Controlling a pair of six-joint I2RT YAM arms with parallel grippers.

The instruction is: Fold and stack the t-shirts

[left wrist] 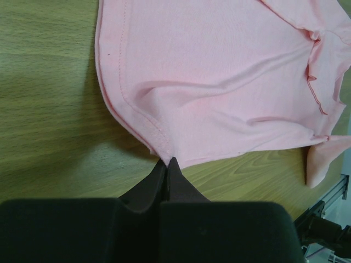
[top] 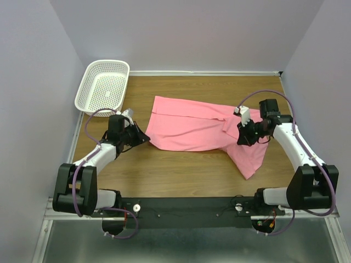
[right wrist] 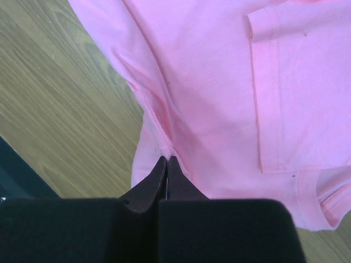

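1. Left gripper (left wrist: 167, 160) is clamping the hem corner of the plain pink soft-cloth short-sleeved t-shirt (left wrist: 219, 82), jaws closed on it.
2. Right gripper (right wrist: 166, 159) is pinching a cloth edge beside the sleeve, likewise closed.
3. Both holds are probably anchoring opposite ends for a fold.
4. Between the grippers, the t-shirt is lying partly spread on the wooden table (top: 164, 175).

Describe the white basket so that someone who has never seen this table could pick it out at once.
Start at the wooden table and go to its far left corner. The basket sits there, to the left of the pink t-shirt spread mid-table. It alone is white, rigid and rectangular, with mesh sides and floor; its neighbour is soft pink cloth.
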